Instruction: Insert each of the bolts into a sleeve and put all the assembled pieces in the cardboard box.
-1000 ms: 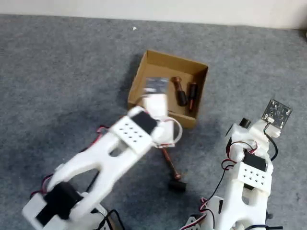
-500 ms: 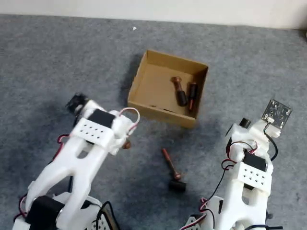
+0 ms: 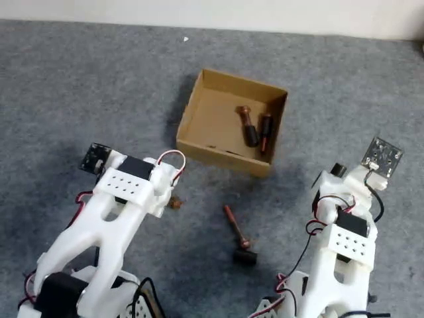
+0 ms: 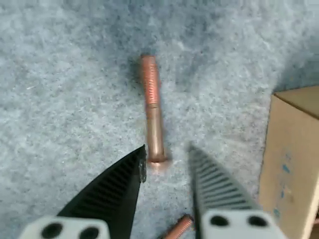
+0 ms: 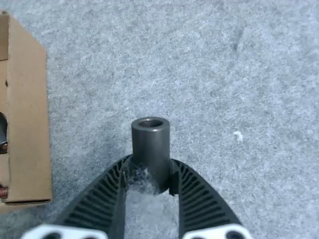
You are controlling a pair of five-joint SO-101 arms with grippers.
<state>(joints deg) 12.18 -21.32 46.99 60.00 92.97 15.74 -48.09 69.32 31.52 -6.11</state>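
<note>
In the box [image 3: 211, 126] lie two sleeved bolts [image 3: 250, 134]. My right pincer [image 5: 149, 174] grips a sleeve [image 5: 150, 139]; my left pincer [image 4: 167, 154] gapes open over a bolt [image 4: 151, 99] on the worktop [image 4: 60, 99].

Coppery metal bolt [image 4: 151, 107], half threaded, half smooth, faintly shiny. Dark, smooth, matt metal sleeve [image 5: 150, 144]. Matt brown cardboard box [image 3: 218, 156] at twelve o'clock. Rough grey felt carpet [image 3: 79, 79].

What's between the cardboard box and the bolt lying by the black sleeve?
Only bare carpet, as the high view shows: the stretch from the cardboard box to the bolt by the black sleeve holds nothing.
</note>
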